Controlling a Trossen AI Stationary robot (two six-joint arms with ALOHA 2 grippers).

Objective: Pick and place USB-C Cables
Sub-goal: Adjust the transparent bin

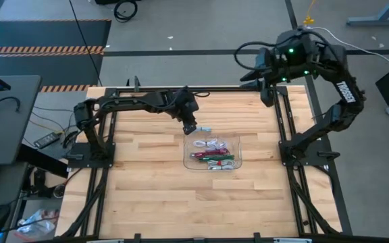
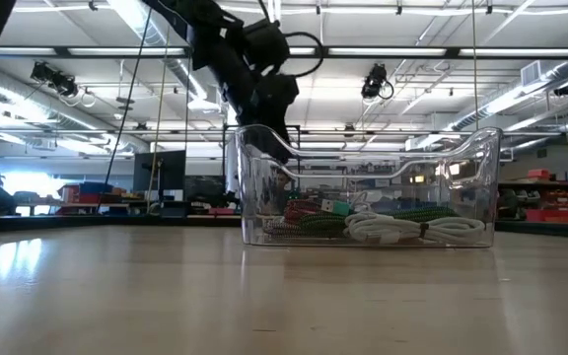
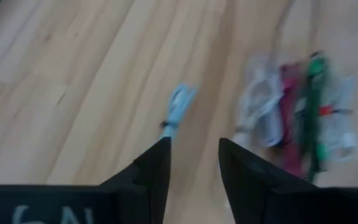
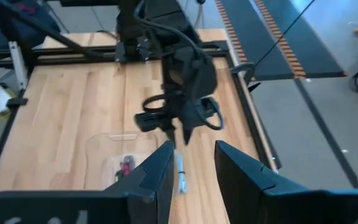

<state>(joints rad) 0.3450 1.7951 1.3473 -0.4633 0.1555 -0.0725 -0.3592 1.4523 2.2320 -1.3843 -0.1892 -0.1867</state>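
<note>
Left pincer [image 1: 190, 127] is spread above a pale cable [image 1: 204, 129] dropped beside the tray [image 1: 189, 160]; it might be knocked farther.

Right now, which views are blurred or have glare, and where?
Left wrist view: motion blur smears the cables in the tray and the loose grey-blue cable; the left gripper stays sharp. Low view: ceiling lights glare on the table, and the clear tray distorts what is behind it. Right wrist view: soft all over. High view: even light, no strong glare.
</note>
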